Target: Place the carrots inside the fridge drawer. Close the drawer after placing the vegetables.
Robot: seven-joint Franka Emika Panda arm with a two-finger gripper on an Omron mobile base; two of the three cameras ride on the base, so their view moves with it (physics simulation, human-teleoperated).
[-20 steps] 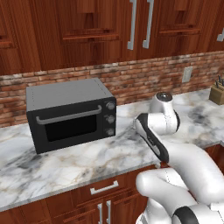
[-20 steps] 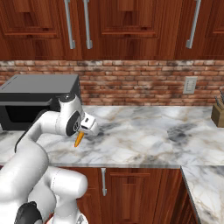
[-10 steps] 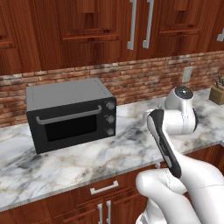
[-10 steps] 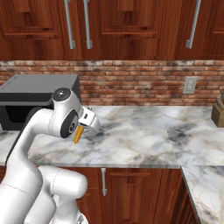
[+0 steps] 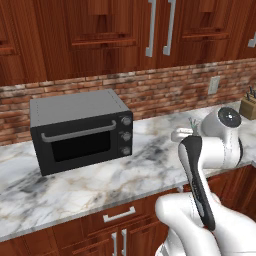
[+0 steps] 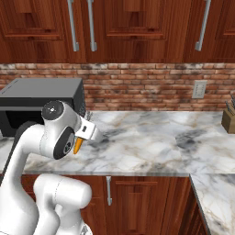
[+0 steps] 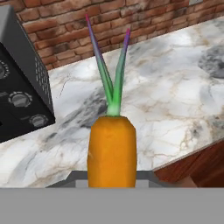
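An orange carrot with green leaves stands between my gripper's jaws in the hand view, and they are shut on it. From the right base view the carrot's pointed tip hangs below the gripper, above the counter's front edge beside the toaster oven. In the left base view the gripper shows behind my forearm, with the carrot's leaves sticking up above it. The fridge drawer is out of view.
A black toaster oven stands on the marble counter against the brick wall, left of my hand. A knife block sits at the counter's far right. Wooden cabinets hang above, and drawers run below the counter.
My arm has swung to the right over the counter, its upper joint moving right in the left base view. The carrot stays gripped and has barely shifted.
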